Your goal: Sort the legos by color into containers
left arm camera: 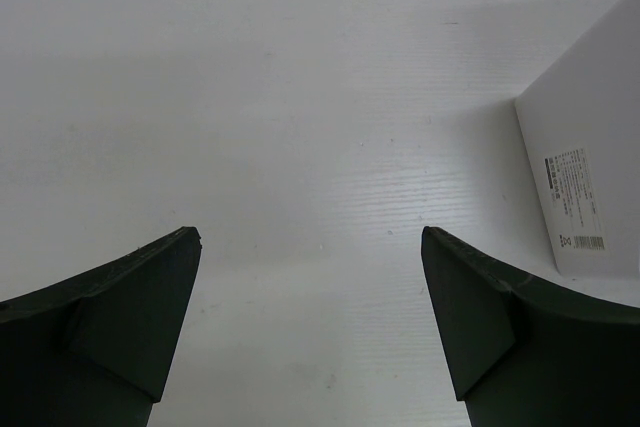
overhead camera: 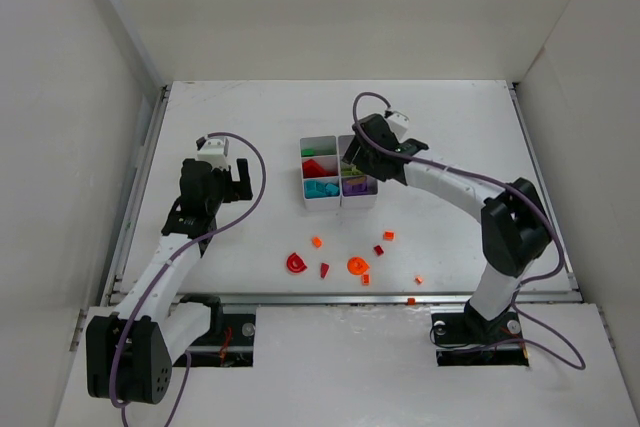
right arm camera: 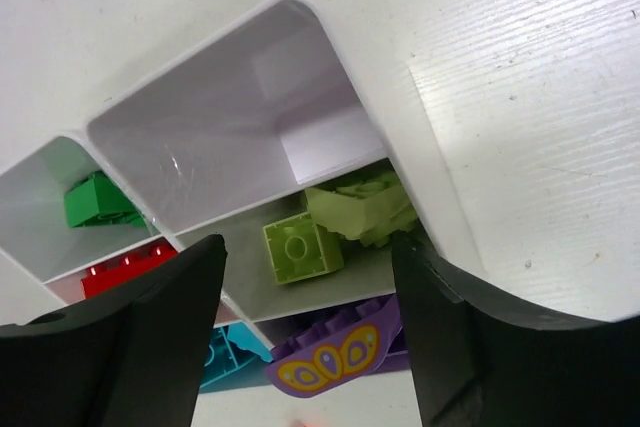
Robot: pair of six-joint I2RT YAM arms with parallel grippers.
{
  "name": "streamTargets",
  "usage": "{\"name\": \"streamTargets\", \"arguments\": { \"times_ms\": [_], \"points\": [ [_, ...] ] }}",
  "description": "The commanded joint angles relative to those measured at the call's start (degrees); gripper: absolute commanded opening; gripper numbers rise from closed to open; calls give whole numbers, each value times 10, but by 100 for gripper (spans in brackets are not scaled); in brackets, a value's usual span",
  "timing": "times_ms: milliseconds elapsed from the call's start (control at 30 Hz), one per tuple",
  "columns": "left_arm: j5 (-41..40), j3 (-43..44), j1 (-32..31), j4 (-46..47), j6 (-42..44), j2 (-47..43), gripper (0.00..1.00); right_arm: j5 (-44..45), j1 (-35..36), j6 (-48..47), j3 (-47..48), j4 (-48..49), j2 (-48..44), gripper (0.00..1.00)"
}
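Observation:
The white organiser (overhead camera: 340,203) stands mid-table. Its left column holds dark green (overhead camera: 311,151), red (overhead camera: 318,167) and teal (overhead camera: 320,188) legos. Its right column holds lime (overhead camera: 357,171) and purple (overhead camera: 357,187) ones. My right gripper (overhead camera: 352,161) hovers over the right column, open and empty. In the right wrist view my right gripper (right arm camera: 308,247) frames a lime brick (right arm camera: 300,247) lying in the middle compartment, with a purple butterfly piece (right arm camera: 335,359) below and an empty compartment (right arm camera: 240,137) above. Red and orange legos lie loose near the front. My left gripper (overhead camera: 232,179) (left arm camera: 310,237) is open and empty over bare table.
Loose pieces: a red round one (overhead camera: 296,263), an orange ring (overhead camera: 357,266), small orange bricks (overhead camera: 316,241) (overhead camera: 388,236) (overhead camera: 418,278), a dark red brick (overhead camera: 379,249). One orange piece (overhead camera: 411,301) lies on the front rail. A white labelled wall (left arm camera: 585,177) shows at the left wrist view's right edge.

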Motion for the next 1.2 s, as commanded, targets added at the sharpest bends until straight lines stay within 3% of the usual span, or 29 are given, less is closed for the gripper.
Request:
{"name": "streamTargets", "arguments": {
  "times_ms": [0, 233, 333, 500, 667, 867, 1167],
  "points": [
    [2, -6, 3, 14, 2, -8, 91, 10, 10, -26, 12, 13, -32, 74],
    [2, -6, 3, 14, 2, -14, 91, 25, 52, -189, 49, -7, -100, 74],
    [2, -11, 3, 14, 2, -14, 91, 25, 52, -214, 29, -80, -132, 74],
    [8, -16, 3, 19, -4, -14, 91, -41, 38, -221, -109, -112, -199, 74],
    [18, -22, 3, 19, -9, -19, 91, -115, 1, -184, -198, -96, -207, 73],
    [18, -22, 3, 19, -14, -19, 91, -109, -10, -198, -219, -84, -142, 73],
    [18, -22, 3, 14, -14, -24, 91, -102, 1, -183, -236, -79, -119, 63]
  ]
}}
